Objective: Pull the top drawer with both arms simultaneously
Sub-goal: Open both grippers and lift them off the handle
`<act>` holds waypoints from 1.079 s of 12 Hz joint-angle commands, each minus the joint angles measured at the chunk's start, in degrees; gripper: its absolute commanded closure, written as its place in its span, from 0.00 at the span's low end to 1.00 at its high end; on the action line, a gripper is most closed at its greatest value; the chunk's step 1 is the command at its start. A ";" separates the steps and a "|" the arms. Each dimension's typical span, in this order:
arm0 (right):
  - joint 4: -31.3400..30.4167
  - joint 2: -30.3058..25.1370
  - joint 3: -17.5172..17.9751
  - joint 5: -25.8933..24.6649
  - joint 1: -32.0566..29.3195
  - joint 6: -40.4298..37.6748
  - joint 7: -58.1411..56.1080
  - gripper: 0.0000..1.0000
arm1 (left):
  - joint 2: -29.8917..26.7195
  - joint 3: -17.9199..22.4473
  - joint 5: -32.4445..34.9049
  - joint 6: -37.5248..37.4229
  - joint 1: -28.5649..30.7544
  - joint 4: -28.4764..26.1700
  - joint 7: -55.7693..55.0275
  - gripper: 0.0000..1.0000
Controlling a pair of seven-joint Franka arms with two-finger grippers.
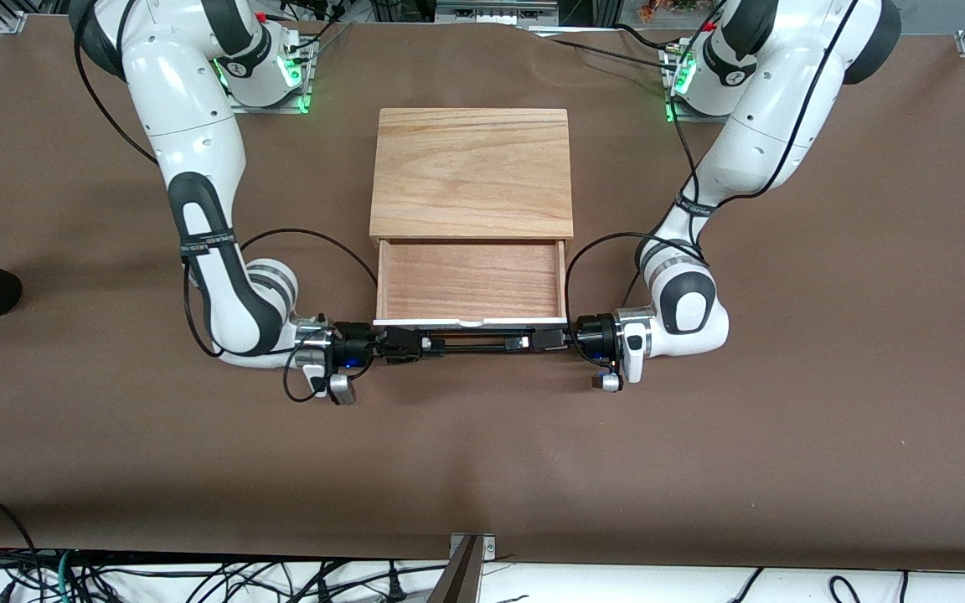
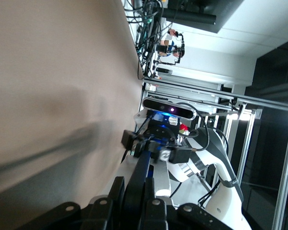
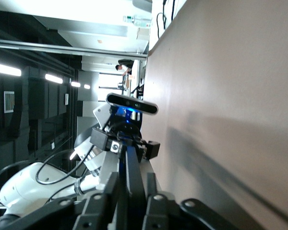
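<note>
While one top drawer (image 1: 472,289) sits open | two tools, left (image 1: 543,339) and right (image 1: 403,344), let go of its handle (image 1: 474,342)

Both arms: glossy white shells with black joint sections. The right arm (image 1: 198,209) has a black band with small white lettering partway along; the left arm (image 1: 742,134) has a similar lettered band. Loose black cables loop from each arm down toward its jaws. Green lights glow at both bases. Silver rings sit just back from the jaws. A small grey camera unit hangs beside each black gripper body.
</note>
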 commanded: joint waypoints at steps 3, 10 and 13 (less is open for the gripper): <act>0.68 -1.59 0.32 0.96 -1.68 -0.64 1.99 0.00 | -0.61 1.44 1.99 2.78 0.22 -2.76 -1.56 0.00; 1.12 -3.60 -6.52 -11.05 -0.89 -0.64 4.09 0.00 | -6.57 3.02 21.37 2.51 4.86 -1.71 -13.06 0.00; 4.28 -3.87 -9.52 -22.29 -1.24 -1.34 4.89 0.00 | -12.28 4.42 31.32 2.60 6.28 -2.40 -14.92 0.00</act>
